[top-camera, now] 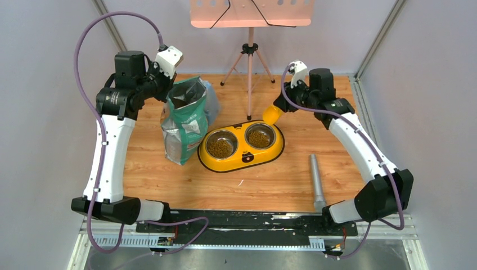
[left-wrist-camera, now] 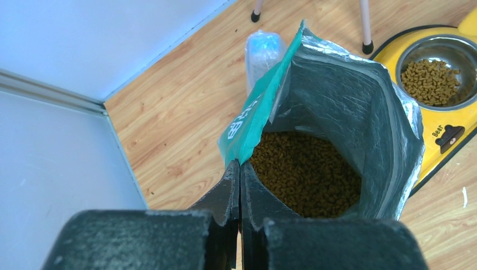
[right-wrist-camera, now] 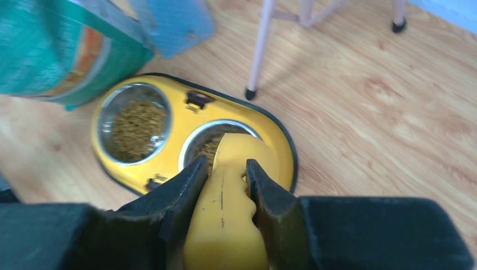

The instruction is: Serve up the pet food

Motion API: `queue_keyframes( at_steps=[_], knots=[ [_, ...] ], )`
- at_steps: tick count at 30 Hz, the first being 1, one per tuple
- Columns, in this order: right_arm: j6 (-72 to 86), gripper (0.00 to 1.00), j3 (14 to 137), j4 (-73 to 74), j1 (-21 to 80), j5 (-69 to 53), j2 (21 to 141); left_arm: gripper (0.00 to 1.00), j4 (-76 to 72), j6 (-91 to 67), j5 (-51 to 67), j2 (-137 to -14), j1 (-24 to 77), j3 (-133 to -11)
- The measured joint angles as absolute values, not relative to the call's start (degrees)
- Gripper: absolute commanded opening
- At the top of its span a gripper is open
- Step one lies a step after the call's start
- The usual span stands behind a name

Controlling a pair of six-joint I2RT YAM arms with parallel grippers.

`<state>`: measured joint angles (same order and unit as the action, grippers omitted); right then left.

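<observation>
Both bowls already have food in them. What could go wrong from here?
1. The left pincer pinches only the thin rim of the open bag. If that grip slips, the bag might tip and spill its pet food.
2. The right pincer holds the scoop over the edge of one bowl, so pellets tipped from it could land on the yellow feeder or the table.

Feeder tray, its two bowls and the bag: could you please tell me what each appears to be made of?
The feeder tray looks like glossy yellow moulded plastic with a black rim. The bowls seem to be polished metal, likely stainless steel, given their mirror-like walls. The bag appears to be flexible printed film lined with dull silver foil, judging by its creases.
</observation>
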<state>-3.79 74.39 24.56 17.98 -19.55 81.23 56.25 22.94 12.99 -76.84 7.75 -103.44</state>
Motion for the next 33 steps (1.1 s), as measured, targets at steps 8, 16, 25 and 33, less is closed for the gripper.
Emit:
queue_keyframes(
  at_steps=[8, 16, 25, 33],
  knots=[
    [1.3, 0.0, 96.8, 29.1, 22.3, -37.5, 82.5, 0.0, 56.3, 23.0, 13.0, -76.8, 7.7, -103.4],
    [8.1, 0.0, 120.8, 20.5, 28.0, -40.7, 94.1, 0.0, 56.4, 22.5, 13.2, -76.8, 7.7, -103.6],
    [11.1, 0.0, 125.6, 19.4, 33.6, -39.5, 108.3, 0.0, 57.5, 22.0, 13.7, -76.8, 7.7, -104.4],
    [8.4, 0.0, 123.3, 20.6, 36.1, -40.1, 109.0, 0.0, 59.3, 19.9, 16.1, -77.5, 7.7, -106.0]
  ],
)
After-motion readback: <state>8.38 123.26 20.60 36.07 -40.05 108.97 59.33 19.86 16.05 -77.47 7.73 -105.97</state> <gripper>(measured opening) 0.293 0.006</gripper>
